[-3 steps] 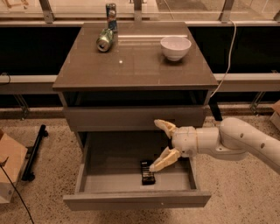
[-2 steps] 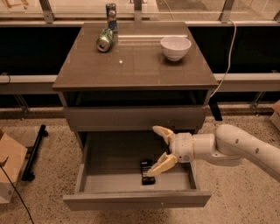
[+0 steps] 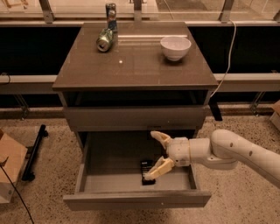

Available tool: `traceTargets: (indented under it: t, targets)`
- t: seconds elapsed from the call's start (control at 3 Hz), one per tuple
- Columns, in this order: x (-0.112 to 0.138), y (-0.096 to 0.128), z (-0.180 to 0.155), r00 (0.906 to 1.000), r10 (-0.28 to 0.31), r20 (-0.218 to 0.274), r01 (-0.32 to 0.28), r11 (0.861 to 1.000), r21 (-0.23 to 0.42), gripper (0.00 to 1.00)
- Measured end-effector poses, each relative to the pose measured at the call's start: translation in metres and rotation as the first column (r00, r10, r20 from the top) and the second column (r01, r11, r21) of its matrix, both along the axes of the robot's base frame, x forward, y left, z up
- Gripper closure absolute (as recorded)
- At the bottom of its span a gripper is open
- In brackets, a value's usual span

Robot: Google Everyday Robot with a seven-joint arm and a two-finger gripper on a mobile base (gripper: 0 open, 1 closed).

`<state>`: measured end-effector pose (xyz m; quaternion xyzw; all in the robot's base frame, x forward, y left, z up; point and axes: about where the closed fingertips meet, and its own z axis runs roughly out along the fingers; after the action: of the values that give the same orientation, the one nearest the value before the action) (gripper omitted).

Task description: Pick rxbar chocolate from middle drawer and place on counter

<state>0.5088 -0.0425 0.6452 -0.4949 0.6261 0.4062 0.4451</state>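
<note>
**Q:** Where is your end effector (image 3: 150, 155)?
**A:** Inside the open middle drawer (image 3: 109, 153), in its right half, with the arm reaching in from the right. The fingers are spread wide and grip nothing.

**Q:** And the rxbar chocolate (image 3: 145, 165)?
**A:** Flat on the drawer floor, near the front, right of centre. Your lower fingertip overlaps it in view. Contact: cannot tell.

**Q:** The counter (image 3: 135, 65)?
**A:** It carries a white bowl (image 3: 175, 47) at right rear, a green can (image 3: 104, 40) lying at left rear, and an upright can (image 3: 111, 11) behind that.
</note>
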Motion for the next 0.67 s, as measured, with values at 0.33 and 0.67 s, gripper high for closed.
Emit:
traceTargets:
  t: [0.33,0.67]
  targets:
    - [0.005,0.001,-0.012,0.9995,-0.026,0.017,0.026,0.999,-0.018,0.0]
    - [0.013,-0.003,-0.032,0.9984,-0.049,0.029,0.051,0.996,-0.071,0.0]
